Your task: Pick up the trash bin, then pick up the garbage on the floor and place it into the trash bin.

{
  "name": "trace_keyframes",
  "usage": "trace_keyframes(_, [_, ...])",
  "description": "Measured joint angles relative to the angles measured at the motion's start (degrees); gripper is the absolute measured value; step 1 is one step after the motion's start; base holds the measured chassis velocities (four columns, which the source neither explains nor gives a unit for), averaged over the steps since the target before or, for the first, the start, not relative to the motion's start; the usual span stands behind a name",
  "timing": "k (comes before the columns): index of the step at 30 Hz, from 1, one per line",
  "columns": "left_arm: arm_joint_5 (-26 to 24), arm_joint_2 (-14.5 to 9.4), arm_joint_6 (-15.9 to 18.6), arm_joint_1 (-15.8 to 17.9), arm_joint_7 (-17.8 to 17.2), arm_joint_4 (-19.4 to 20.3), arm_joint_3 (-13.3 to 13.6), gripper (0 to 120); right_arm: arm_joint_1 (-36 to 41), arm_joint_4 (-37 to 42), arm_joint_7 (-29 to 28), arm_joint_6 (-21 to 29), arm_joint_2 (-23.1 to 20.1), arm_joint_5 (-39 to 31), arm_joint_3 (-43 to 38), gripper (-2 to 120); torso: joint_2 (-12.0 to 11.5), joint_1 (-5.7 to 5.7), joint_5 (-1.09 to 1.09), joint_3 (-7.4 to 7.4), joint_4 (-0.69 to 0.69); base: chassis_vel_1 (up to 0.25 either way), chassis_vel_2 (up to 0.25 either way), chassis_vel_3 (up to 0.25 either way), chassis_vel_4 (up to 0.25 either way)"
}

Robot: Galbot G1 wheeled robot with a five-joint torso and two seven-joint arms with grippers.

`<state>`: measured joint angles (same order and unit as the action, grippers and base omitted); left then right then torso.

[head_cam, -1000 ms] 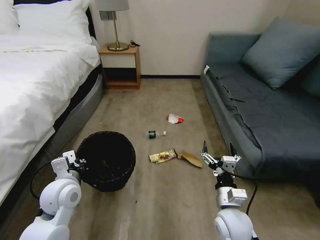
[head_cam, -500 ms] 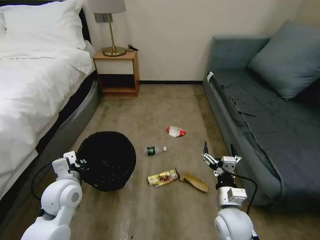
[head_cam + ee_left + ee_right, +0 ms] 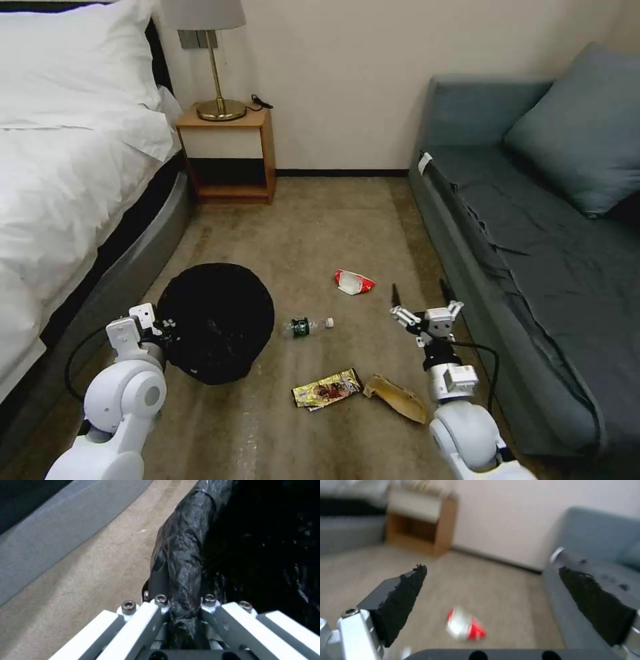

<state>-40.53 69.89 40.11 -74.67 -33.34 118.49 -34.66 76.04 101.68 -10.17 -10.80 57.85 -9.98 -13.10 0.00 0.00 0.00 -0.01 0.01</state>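
Clamped on the rim of the round black-bagged trash bin [image 3: 217, 332], the left gripper [image 3: 158, 327] pinched the crinkled liner between its fingers; in the left wrist view that fold of plastic [image 3: 181, 562] ran straight into the closed jaws. The bin hung tipped with its mouth toward the camera, probably because it was held by one edge only, and whether it touched the floor could not be told.

Just beside the bin lay the small clear bottle with a green label [image 3: 308, 326]. Nearer the robot than the bottle lay the yellow-gold snack wrapper [image 3: 327, 389], with the brown paper scrap [image 3: 396, 398] at its end. Farther from the bin sat the crumpled red-and-white wrapper [image 3: 354, 282].

Spread wide and empty, the right gripper [image 3: 421, 298] hovered above the floor between the red-and-white wrapper and the grey sofa [image 3: 533, 267], touching nothing; its wrist view framed that wrapper [image 3: 465, 627] between the dark fingertips [image 3: 405, 590], seemingly lined up for a first pick.
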Motion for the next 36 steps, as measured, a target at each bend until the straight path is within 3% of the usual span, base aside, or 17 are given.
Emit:
trace_keyframes(1, [0.3,0.0,-0.2,0.2,0.7,-0.3,0.3,3,-0.8,-2.2,1.1,0.3,-3.1,-2.0,1.9,100,0.0,0.0,-0.01,0.0,-0.02,0.0,0.0,0.0,0.0])
trace_keyframes(2, [0.3,0.0,-0.2,0.2,0.7,-0.3,0.3,3,-0.8,-2.2,1.1,0.3,-3.1,-2.0,1.9,100,0.0,0.0,-0.01,0.0,-0.02,0.0,0.0,0.0,0.0])
trace_keyframes(5, [1.2,0.3,-1.1,0.5,2.2,-1.3,0.3,3,-2.6,-8.6,3.0,1.3,-8.9,-7.0,7.3,100,0.0,0.01,0.03,0.01,-0.02,0.0,0.0,0.0,0.0])
trace_keyframes(9, [2.4,0.6,-1.9,0.5,3.4,-2.6,0.5,3,-3.0,-12.0,2.3,0.8,-9.9,-7.0,7.8,100,0.0,0.0,0.02,0.01,-0.03,0.0,0.0,0.0,0.0])
trace_keyframes(17, [2.8,0.6,-2.3,0.4,4.1,-3.1,0.7,3,-2.1,-10.0,1.7,3.4,-11.4,-9.3,7.8,100,0.0,0.0,-0.01,0.0,-0.02,0.0,0.0,0.0,0.0])
trace_keyframes(23, [3.1,1.8,-2.6,-0.2,4.6,-2.3,0.9,3,-5.8,-10.8,4.3,4.1,-17.4,-16.1,17.1,100,0.0,0.0,0.01,0.01,-0.02,0.0,0.0,0.0,0.0])
trace_keyframes(27, [3.3,2.3,-2.7,-0.7,4.7,-1.8,0.9,3,-9.9,-13.5,4.1,2.2,-19.4,-13.2,21.7,100,0.0,0.0,0.01,0.01,-0.01,0.0,0.0,0.0,0.0])
trace_keyframes(31, [3.3,2.6,-2.8,-1.0,4.8,-1.5,0.9,3,-14.0,-10.9,-2.7,3.4,-19.2,-18.7,23.4,100,0.0,0.0,-0.02,0.01,-0.02,0.0,0.0,0.0,0.0])
trace_keyframes(35, [3.2,2.5,-3.1,-1.2,4.9,-1.4,1.0,3,-17.8,-5.1,-15.4,4.4,-14.2,-24.6,19.2,100,0.0,0.0,0.0,0.01,0.02,0.0,0.0,0.0,0.0])
trace_keyframes(36, [3.2,2.5,-3.1,-1.2,4.9,-1.4,1.0,3,-17.8,-5.1,-15.4,4.4,-14.2,-24.6,19.2,100,0.0,0.0,0.0,0.01,0.02,0.0,0.0,0.0,0.0])
